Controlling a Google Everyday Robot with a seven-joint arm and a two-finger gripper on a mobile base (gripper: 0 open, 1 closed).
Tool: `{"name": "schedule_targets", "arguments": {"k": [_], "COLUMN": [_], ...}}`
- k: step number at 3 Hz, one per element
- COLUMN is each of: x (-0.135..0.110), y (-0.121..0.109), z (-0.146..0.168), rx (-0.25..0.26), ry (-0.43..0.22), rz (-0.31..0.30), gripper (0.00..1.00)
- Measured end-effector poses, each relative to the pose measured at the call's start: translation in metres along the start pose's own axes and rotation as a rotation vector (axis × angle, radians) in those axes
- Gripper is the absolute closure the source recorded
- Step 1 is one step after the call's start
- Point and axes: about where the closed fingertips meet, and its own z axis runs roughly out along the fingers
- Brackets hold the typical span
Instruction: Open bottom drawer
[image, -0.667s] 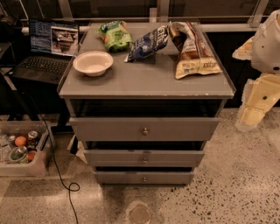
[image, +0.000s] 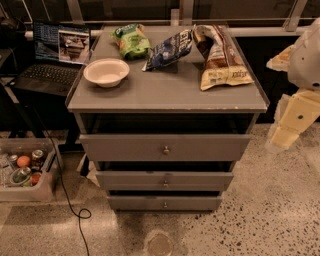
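The end effector (image: 284, 136) hangs off the right side of the cabinet (image: 260, 107), level with the cabinet top and well apart from every knob, probably parked so the fronts stay reachable. Its fingers are spread wide; the arm is cut off by the frame edge. The bottom drawer (image: 200, 202) sits lowest, just above the floor, seemingly shut, and its knob (image: 165, 204) is easy to make out.

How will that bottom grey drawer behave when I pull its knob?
The narrow grey wooden bottom drawer looks shallow, so probably light. Its small round metal knob likely offers little grip and may slip. The gripper is right of the cabinet, apart.
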Motion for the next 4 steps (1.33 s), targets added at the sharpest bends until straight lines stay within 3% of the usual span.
{"name": "schedule_targets", "arguments": {"k": [2,3,4], "x": [-0.004,-0.010,-0.016], "y": [0.012,0.023,0.030], "z": [0.035,0.074,0.113], "rx": [0.076,0.046,-0.023], "ry": [-0.163,-0.243,-0.262], "rz": [0.217,0.295,0.305], "gripper": [0.00,0.00,0.00]}}
